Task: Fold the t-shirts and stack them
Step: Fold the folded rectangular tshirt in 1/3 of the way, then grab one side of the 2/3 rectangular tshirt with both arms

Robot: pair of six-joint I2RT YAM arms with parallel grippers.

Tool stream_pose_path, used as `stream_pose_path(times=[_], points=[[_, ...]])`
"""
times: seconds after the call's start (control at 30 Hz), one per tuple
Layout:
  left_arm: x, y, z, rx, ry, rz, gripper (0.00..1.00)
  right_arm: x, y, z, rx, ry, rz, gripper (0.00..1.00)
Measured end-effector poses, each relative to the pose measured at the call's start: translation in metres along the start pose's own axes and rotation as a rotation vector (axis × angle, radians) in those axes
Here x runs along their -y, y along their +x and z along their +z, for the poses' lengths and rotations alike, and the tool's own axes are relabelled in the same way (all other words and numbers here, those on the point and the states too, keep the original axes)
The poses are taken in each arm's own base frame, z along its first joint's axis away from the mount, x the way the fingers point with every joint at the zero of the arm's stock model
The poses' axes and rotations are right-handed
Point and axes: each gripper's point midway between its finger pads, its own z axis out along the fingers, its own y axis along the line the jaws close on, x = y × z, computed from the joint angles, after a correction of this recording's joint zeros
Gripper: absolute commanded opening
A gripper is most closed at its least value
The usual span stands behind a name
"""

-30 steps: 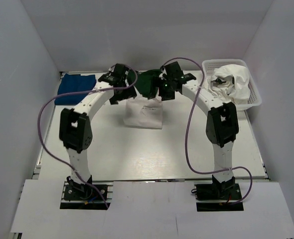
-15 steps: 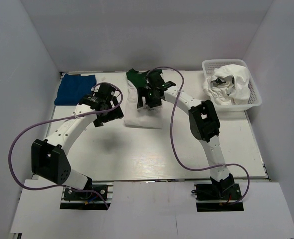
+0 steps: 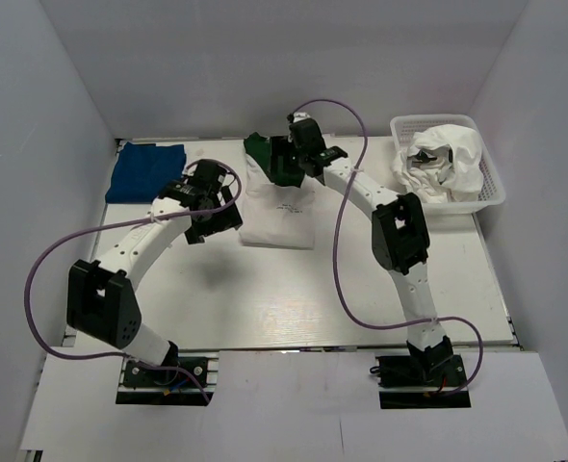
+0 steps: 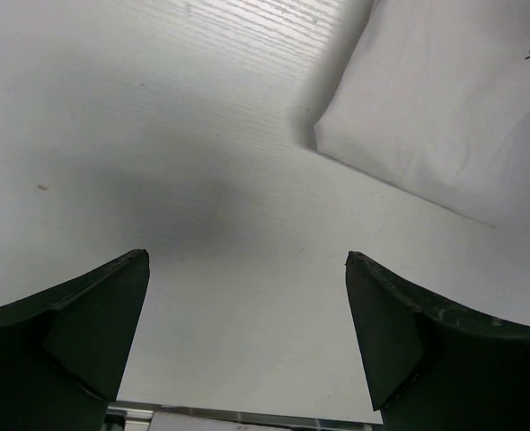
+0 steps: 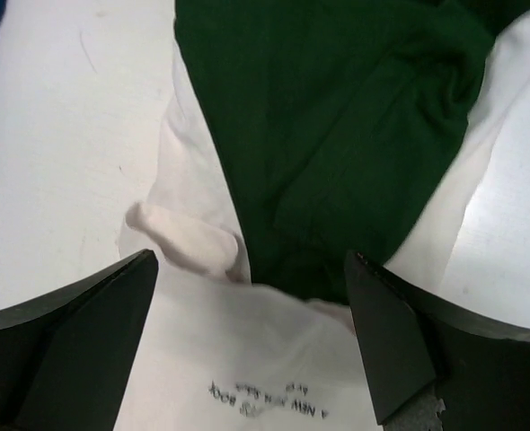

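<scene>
Reviewing change: a second ago the claws were on either side of the far end of the white tee [image 3: 279, 219], near the green sleeves. The left arm has since drawn back and to the left, and the right has shifted left over the sleeve.
Left claw [image 4: 247, 262]: released, jaws wide and holding nothing. It hovers over bare counter [image 3: 294, 289] just beside the tee's left corner.
Right claw [image 5: 251, 262]: released and holding nothing. It is poised above the green sleeve [image 5: 328, 135], which now lies folded over the white body.
White tee: lies mid-counter as a narrow rectangle, print uppermost, sleeves turned in at the far end.
Blue tee [image 3: 147, 171]: folded at the far left corner, well apart.
Basket [image 3: 496, 191]: holds a crumpled white garment [image 3: 452, 159], not yet handled.
Assessment: the sleeve fold appears done. The lengthwise fold and stacking with the blue tee remain.
</scene>
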Motion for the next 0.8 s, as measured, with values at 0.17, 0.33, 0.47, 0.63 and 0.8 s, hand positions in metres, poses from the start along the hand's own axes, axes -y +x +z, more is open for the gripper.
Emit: stream_pose_path(times=[0.17, 0.33, 0.47, 0.63, 0.8], points=[[0.016, 0.006, 0.031, -0.056, 0.034, 0.042, 0.99, 0.02, 0.057, -0.053, -0.124, 0.018, 0.065, 0.9], [0.025, 0.023, 0.071, -0.108, 0.064, 0.069, 0.93, 0.038, 0.118, -0.127, -0.232, -0.001, 0.19, 0.9], [0.034, 0.028, 0.095, -0.129, 0.091, 0.08, 0.85, 0.037, 0.146, -0.139, -0.299, -0.059, 0.275, 0.9], [0.04, 0.028, 0.108, -0.125, 0.108, 0.092, 0.68, 0.022, 0.183, -0.122, -0.429, -0.155, 0.339, 0.9], [0.043, 0.03, 0.113, -0.114, 0.14, 0.099, 0.64, 0.011, 0.192, -0.112, -0.464, -0.221, 0.363, 0.9]])
